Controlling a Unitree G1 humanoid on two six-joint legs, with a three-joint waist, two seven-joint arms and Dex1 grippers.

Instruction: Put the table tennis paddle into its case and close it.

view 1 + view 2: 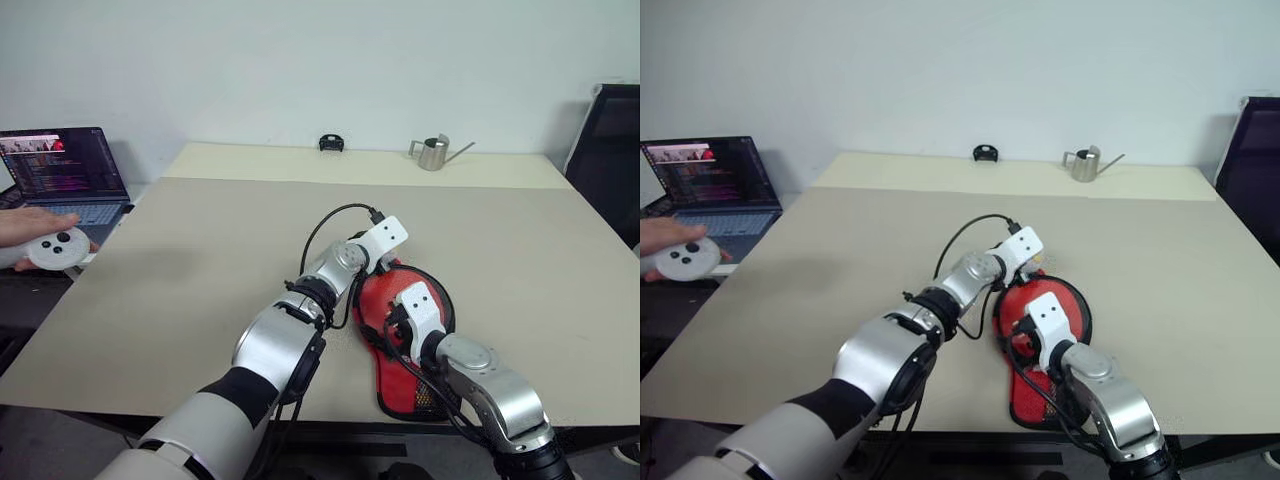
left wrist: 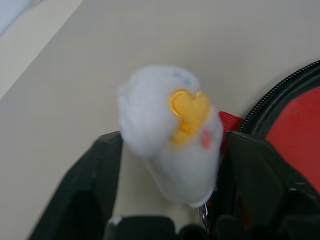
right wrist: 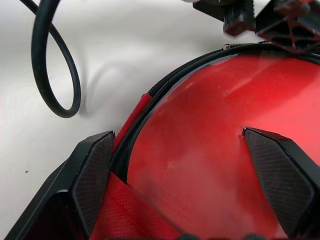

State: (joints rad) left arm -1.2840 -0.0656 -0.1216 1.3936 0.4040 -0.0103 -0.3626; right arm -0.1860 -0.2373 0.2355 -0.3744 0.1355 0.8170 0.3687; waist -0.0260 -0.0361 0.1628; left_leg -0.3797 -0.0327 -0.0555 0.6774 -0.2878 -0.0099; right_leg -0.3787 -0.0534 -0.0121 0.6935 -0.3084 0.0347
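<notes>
Plain pale wall (image 1: 300,60) behind a wide beige rectangular tabletop (image 1: 200,260), evenly lit. Small silver metal watering can (image 1: 433,152) and small black object (image 1: 331,142) near the table's far edge. Open dark laptop (image 1: 70,170) stands at left; black chair back (image 1: 612,170) at right.

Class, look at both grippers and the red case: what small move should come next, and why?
Probably close the left gripper on the white fluffy zipper charm hanging between its open fingers, then pull. The case lies red side up under the open right gripper.

Red case (image 1: 405,345) with black zipper edging, flat on the table's near edge, narrow end nearest.
</notes>
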